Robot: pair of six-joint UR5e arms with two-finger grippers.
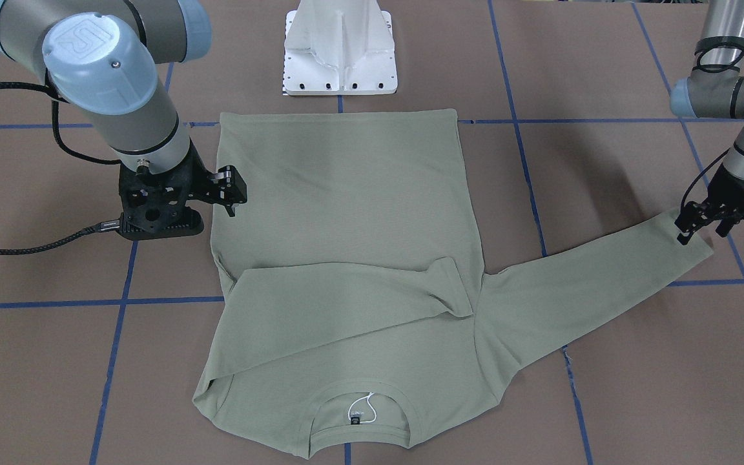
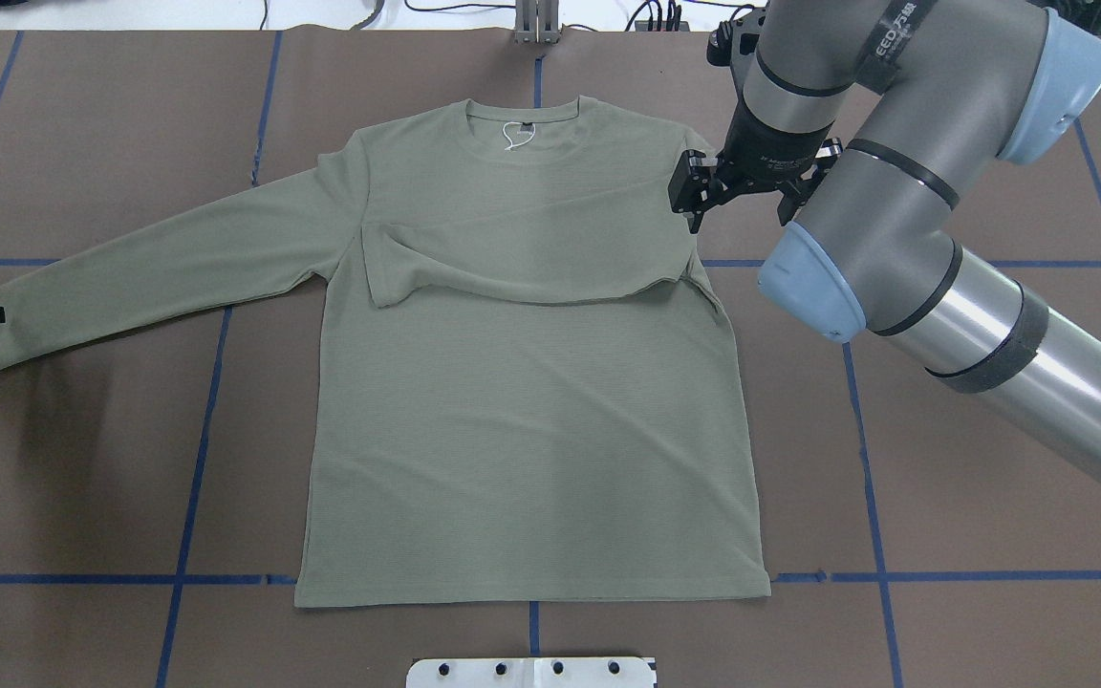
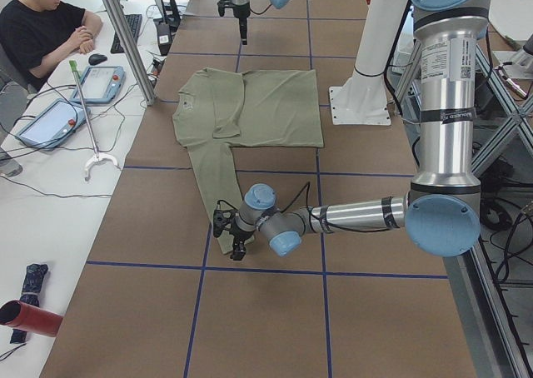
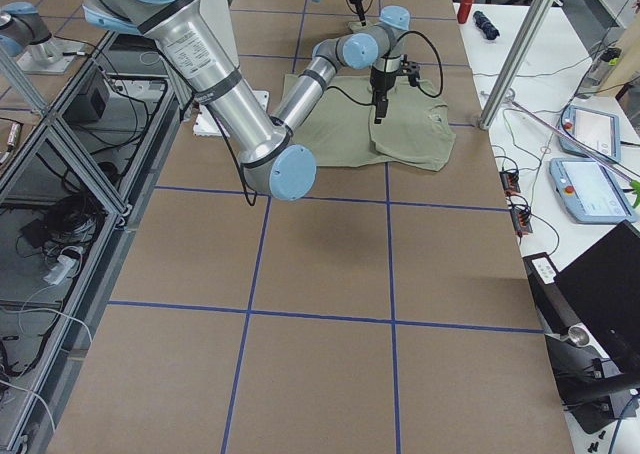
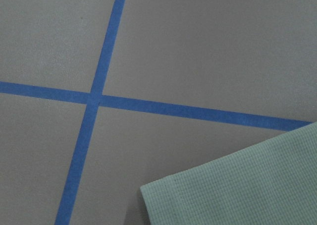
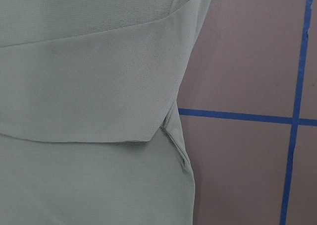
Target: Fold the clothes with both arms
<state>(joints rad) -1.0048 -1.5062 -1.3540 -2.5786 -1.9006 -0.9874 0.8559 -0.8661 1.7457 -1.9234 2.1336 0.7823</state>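
Note:
The sage-green shirt (image 2: 531, 430) lies flat, collar and white string tag (image 2: 515, 137) on the far side and hem toward the robot's base. One sleeve (image 2: 531, 258) is folded across the chest; in the right wrist view this fold (image 6: 89, 86) ends at the shoulder. The other sleeve (image 2: 159, 268) stretches straight out to the table's left. My left gripper (image 1: 702, 232) hovers open over that sleeve's cuff (image 5: 247, 185), holding nothing. My right gripper (image 2: 742, 205) hangs open high above the shoulder where the sleeve is folded, and it too holds nothing.
The white pedestal base (image 1: 340, 51) stands just behind the hem. Blue tape lines (image 5: 94, 96) grid the brown table cover. A seated person (image 3: 42, 28) and control tablets (image 3: 104, 82) are at a side table beyond the collar end.

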